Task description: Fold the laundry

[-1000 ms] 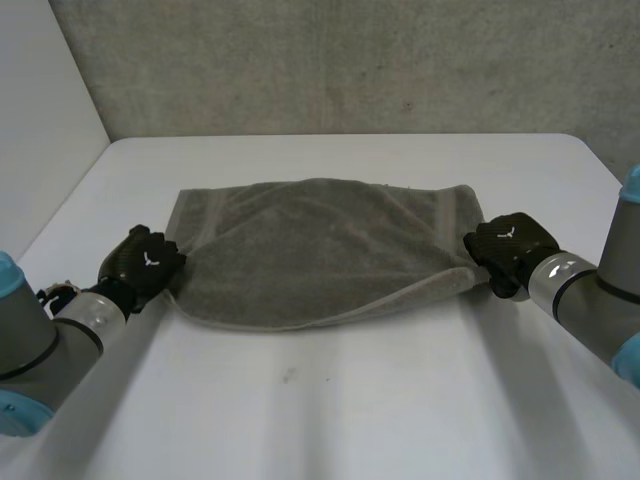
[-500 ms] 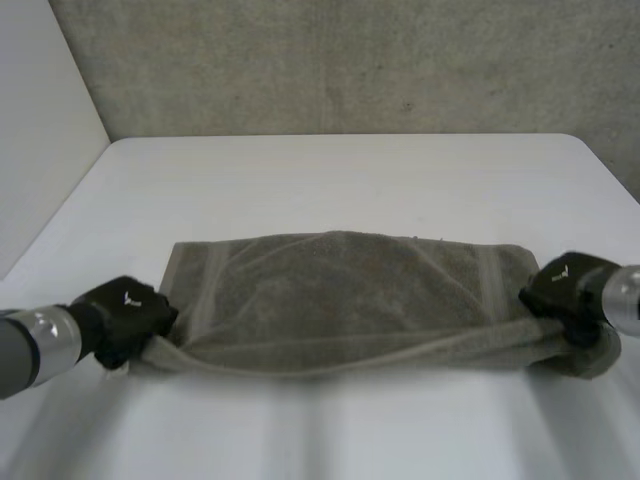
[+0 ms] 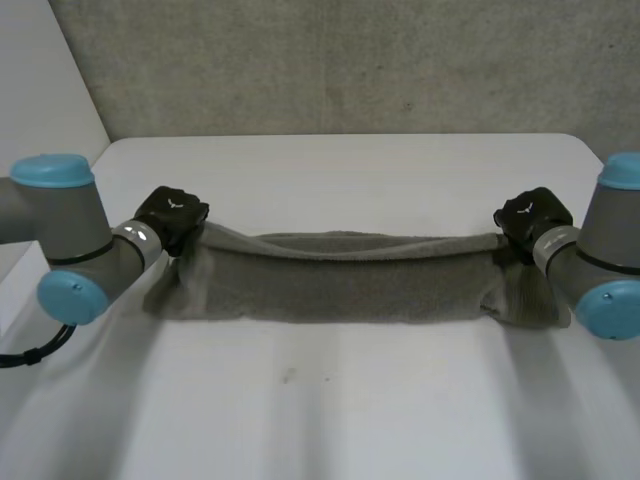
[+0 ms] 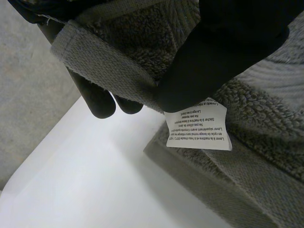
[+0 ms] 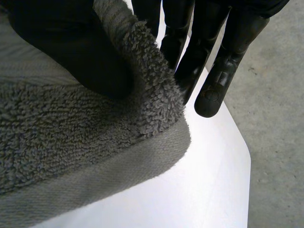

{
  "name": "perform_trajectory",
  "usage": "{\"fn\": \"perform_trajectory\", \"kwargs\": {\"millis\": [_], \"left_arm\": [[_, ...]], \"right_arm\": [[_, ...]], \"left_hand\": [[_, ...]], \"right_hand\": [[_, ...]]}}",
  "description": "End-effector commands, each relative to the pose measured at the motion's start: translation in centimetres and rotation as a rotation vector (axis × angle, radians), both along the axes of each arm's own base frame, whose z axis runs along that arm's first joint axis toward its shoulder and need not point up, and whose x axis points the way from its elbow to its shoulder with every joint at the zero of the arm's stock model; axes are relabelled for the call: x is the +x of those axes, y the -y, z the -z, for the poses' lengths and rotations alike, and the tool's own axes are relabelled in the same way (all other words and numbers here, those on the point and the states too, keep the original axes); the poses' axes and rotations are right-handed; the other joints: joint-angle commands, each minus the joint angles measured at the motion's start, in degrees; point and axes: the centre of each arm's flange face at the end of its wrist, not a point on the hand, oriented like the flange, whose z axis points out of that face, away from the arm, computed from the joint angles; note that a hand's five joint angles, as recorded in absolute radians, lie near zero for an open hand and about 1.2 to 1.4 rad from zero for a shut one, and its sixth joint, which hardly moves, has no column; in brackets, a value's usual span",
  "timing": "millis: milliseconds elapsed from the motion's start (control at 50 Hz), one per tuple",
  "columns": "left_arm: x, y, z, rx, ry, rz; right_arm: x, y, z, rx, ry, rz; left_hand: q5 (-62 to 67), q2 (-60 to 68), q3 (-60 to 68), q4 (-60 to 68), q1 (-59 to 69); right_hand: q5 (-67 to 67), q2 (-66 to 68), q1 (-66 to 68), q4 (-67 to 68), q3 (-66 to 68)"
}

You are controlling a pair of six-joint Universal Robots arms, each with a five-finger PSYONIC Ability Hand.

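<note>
- Overhead, the left hand (image 3: 172, 212) and right hand (image 3: 530, 215) stretch a grey towel (image 3: 350, 290) between them above the white table (image 3: 350, 400).
- Left wrist view: thumb and fingers pinch the hemmed edge, and a white care label (image 4: 198, 129) hangs beside the thumb.
- Right wrist view: the thumb clamps the terry corner against the fingers.

The towel (image 3: 350, 285) stretches left to right across the middle of the desk (image 3: 330, 410). Its upper edge is strung between the two hands and its lower part is down on the desk. The left hand (image 3: 172, 215) pinches the towel's left end, and the right hand (image 3: 530, 215) pinches its right end. A label (image 4: 198, 128) hangs from the towel just beside the left hand's thumb. A wall (image 3: 330, 60) stands behind the desk's far edge.
</note>
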Motion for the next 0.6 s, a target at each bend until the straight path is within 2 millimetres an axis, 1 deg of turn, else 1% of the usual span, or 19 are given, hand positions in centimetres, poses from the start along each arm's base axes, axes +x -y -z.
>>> {"fn": "perform_trajectory", "kwargs": {"millis": [20,80,160,300,320,340,360,380,400,420,440,460,480,500,520,540,560,580,600], "left_arm": [[-0.5,1.0,1.2,-0.007,0.011,-0.005],[-0.9,0.7,1.3,-0.004,0.012,0.003],[-1.0,0.8,1.2,-0.009,0.013,0.003],[-1.1,1.0,0.9,-0.024,0.012,0.004],[-1.1,1.0,0.9,-0.024,0.012,0.004],[-1.0,1.0,0.9,-0.022,0.016,0.002],[-1.0,0.9,1.0,-0.018,0.017,0.004],[-1.0,0.9,1.0,-0.018,0.017,0.004],[-1.0,0.8,0.8,-0.019,0.016,0.007],[-1.0,0.8,0.8,-0.019,0.016,0.007],[-1.0,0.7,0.7,-0.021,0.016,0.005],[-1.0,0.7,0.3,-0.025,0.015,0.004],[-1.0,0.7,0.3,-0.025,0.015,0.004],[-1.0,0.6,-0.4,-0.037,0.012,0.002],[-0.9,0.7,-1.1,-0.051,0.012,-0.008],[-0.9,0.7,-1.1,-0.051,0.012,-0.009],[-0.8,0.7,-1.9,-0.069,0.012,-0.023],[-0.8,0.7,-1.9,-0.070,0.012,-0.023],[-0.6,0.7,-2.6,-0.082,0.010,-0.042]], "right_arm": [[0.6,1.2,1.8,0.001,-0.019,0.016],[0.9,1.4,1.7,-0.010,-0.019,0.011],[1.0,2.0,1.3,-0.031,-0.015,0.009],[1.1,2.5,1.3,-0.042,-0.014,0.010],[1.1,2.5,1.4,-0.042,-0.016,0.010],[1.1,2.6,1.4,-0.042,-0.016,0.010],[1.1,2.6,1.4,-0.045,-0.020,0.008],[1.1,2.6,1.3,-0.049,-0.026,0.009],[1.1,2.6,1.3,-0.049,-0.026,0.010],[1.1,2.6,1.0,-0.056,-0.028,0.009],[1.1,2.7,0.6,-0.071,-0.024,0.014],[1.1,2.7,0.6,-0.071,-0.024,0.014],[1.1,2.8,0.0,-0.087,-0.019,0.023],[1.1,2.8,0.0,-0.087,-0.019,0.023],[0.9,3.0,-1.0,-0.111,-0.012,0.038],[0.7,3.1,-2.2,-0.138,-0.004,0.055],[0.7,3.1,-2.2,-0.138,-0.004,0.055],[0.5,3.2,-3.3,-0.162,0.008,0.071],[0.3,3.2,-4.1,-0.176,0.022,0.080]], "left_hand": [[10.8,10.4,10.5,10.3,12.1],[10.8,10.4,10.5,10.3,12.1],[10.8,10.4,10.5,10.3,12.1],[10.8,10.4,10.5,10.3,12.1],[10.8,10.4,10.5,10.3,12.1],[10.8,10.4,10.5,10.3,12.1],[10.8,10.4,10.5,10.3,12.1],[10.8,10.4,10.5,10.3,12.1],[7.2,6.8,6.9,6.6,8.5],[7.2,6.7,6.8,6.6,8.4],[-17.0,-17.4,-17.3,-17.5,-15.7],[-35.0,-35.5,-35.4,-35.6,-33.8],[-35.2,-35.6,-35.6,-35.8,-34.0],[-43.1,-43.5,-43.4,-43.6,-41.8],[-47.1,-47.6,-47.5,-47.7,-45.9],[-47.2,-47.6,-47.5,-47.7,-45.9],[-47.8,-48.3,-48.2,-48.4,-46.6],[-47.8,-48.3,-48.2,-48.4,-46.6],[-47.8,-48.3,-48.2,-48.4,-46.6]], "right_hand": [[13.9,13.1,24.8,11.6,12.0],[13.9,13.1,24.8,11.6,12.0],[13.9,13.1,24.8,11.6,12.0],[12.6,11.8,23.5,10.3,10.7],[7.3,6.5,18.1,5.0,5.3],[7.2,6.4,18.1,4.9,5.3],[-2.3,-3.1,8.6,-4.5,-4.2],[-18.7,-19.5,-7.8,-21.0,-20.6],[-18.8,-19.6,-8.0,-21.1,-20.8],[-33.7,-34.5,-22.8,-35.9,-35.6],[-48.6,-49.4,-37.8,-50.9,-50.6],[-48.8,-49.6,-37.9,-51.1,-50.7],[-56.1,-56.9,-45.2,-58.4,-58.0],[-56.1,-56.9,-45.2,-58.4,-58.0],[-56.1,-56.9,-45.2,-58.4,-58.0],[-56.1,-56.9,-45.2,-58.4,-58.0],[-56.1,-56.9,-45.2,-58.4,-58.0],[-56.1,-56.9,-45.2,-58.4,-58.0],[-56.1,-56.9,-45.2,-58.4,-58.0]]}}
